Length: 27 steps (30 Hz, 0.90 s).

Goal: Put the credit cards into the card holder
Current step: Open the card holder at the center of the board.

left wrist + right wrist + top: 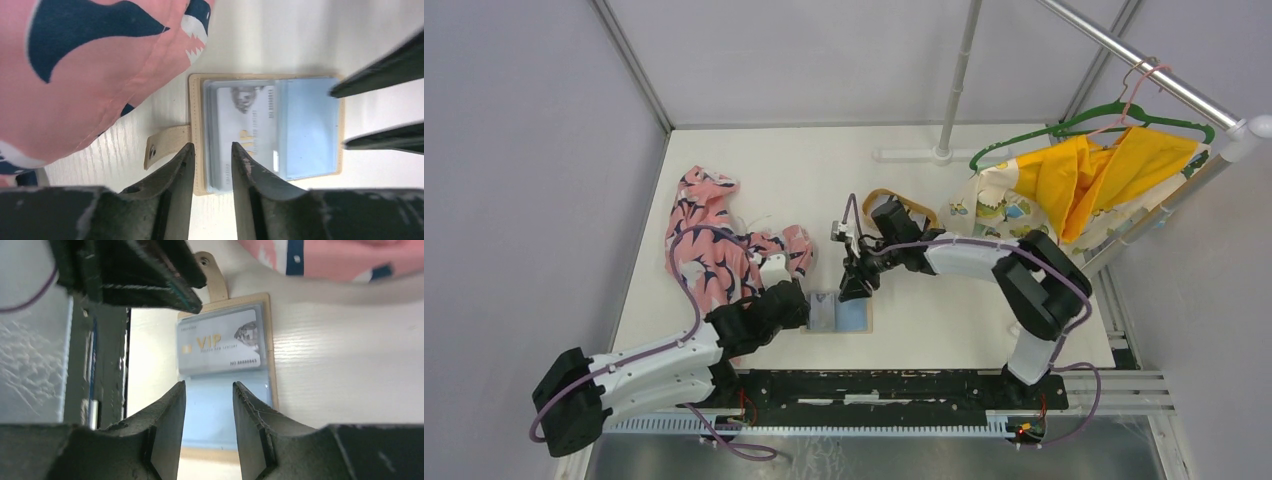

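Pale grey walls (514,150); white tabletop (774,170); metal rail (1124,52) upper right; white pole (957,80) at back.

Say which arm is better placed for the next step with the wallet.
Right, probably: the right gripper, open and empty, hangs over the wallet's blue panel; the left gripper sits at the tab edge, perhaps steadying it.

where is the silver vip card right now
The VIP card sits in the tab-side half of the open card holder, the left half in the top view, next to the left gripper.
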Tool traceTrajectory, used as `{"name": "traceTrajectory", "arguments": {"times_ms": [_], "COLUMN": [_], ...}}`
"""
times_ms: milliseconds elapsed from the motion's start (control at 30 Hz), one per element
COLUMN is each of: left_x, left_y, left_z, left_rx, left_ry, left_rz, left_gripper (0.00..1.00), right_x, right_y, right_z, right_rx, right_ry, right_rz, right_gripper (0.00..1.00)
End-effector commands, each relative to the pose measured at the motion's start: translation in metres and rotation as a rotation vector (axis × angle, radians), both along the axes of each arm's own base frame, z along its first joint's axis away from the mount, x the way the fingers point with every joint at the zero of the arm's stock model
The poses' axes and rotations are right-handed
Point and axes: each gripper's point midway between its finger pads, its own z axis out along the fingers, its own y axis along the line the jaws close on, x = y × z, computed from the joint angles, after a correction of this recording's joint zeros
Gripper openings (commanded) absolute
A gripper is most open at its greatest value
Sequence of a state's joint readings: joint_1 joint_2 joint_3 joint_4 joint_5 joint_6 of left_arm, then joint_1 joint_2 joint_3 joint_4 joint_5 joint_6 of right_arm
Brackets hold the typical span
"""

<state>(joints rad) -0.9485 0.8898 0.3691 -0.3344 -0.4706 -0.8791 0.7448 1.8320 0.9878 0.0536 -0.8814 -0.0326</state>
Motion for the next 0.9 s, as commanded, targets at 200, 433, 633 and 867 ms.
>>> {"name": "traceTrajectory", "arguments": {"times_ms": [200,433,633,867], "left_x": [0.006,0.019,0.036,0.043], "left_y": [-0.037,-0.073,-0.094,-0.101], "left_z": [0.051,0.047,0.023,0.012], "left_rx": [-0.196,-0.188,-0.113,-0.071], "left_ry": [-0.143,-0.163,-0.093,-0.053], "left_rz": [-0.151,-0.269,-0.278,-0.261], "left_gripper": [0.66,0.49,0.27,0.22], "right_x": [-0.036,-0.079,-0.071,-0.069], "right_y": [-0.060,-0.094,-0.079,-0.069], "right_z": [0.044,0.009,0.001,-0.012], "right_rx": [0.104,0.204,0.131,0.054], "right_ry": [-0.646,-0.843,-0.861,-0.866], "right_rz": [0.469,0.707,0.679,0.654], "right_gripper": [0.51,0.62,0.41,0.26]}}
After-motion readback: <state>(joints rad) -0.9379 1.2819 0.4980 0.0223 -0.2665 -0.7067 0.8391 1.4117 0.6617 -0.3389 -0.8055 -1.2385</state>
